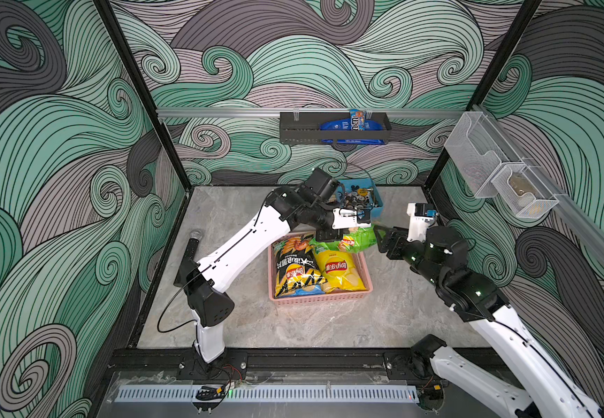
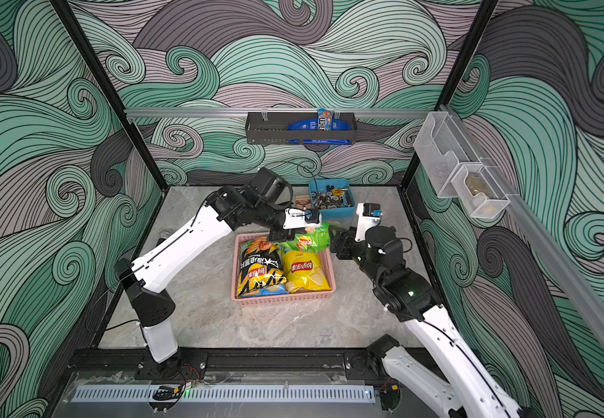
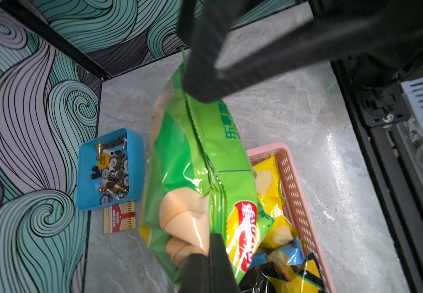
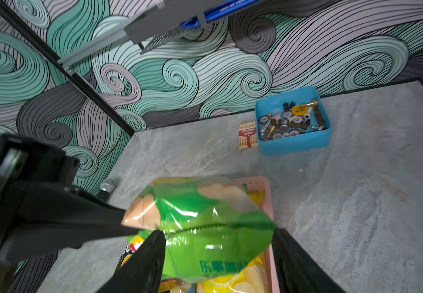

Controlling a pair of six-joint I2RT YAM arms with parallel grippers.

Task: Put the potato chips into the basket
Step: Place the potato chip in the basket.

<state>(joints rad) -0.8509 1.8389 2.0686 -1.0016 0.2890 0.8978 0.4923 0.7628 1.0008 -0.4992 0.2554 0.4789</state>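
**A:** Start at the left. What is the left pincer (image 1: 327,236) doing?

**B:** It is clamped tight on one end of the green bag (image 1: 356,241), above the far rim of the basket (image 1: 320,298).

**A:** How does that bag look?

**B:** Glossy bright green and puffed, with pale chips printed on it, a red-and-yellow logo and a crimped seam down its back. It hangs sideways over the basket's far right corner, clear of the counter (image 1: 329,325).

**A:** And inside the basket?

**B:** The black bag with yellow stripes (image 1: 293,267) lies on its left side and the yellow bag (image 1: 340,269) on its right, both flat. A corner of the blue bag (image 3: 290,255) peeps out from under the black one.

**A:** The right pincer (image 1: 378,239)?

**B:** It is just right of the basket's far corner, jaws wide, with one finger on each side of the green bag's other end.

**A:** The count?

**B:** Four chip bags: three in the basket, one in the air. One basket, two pincers. Beyond the basket's far side stand one blue tub (image 4: 294,147) of metal bits and one red-and-cream box (image 4: 248,134) just beside it.
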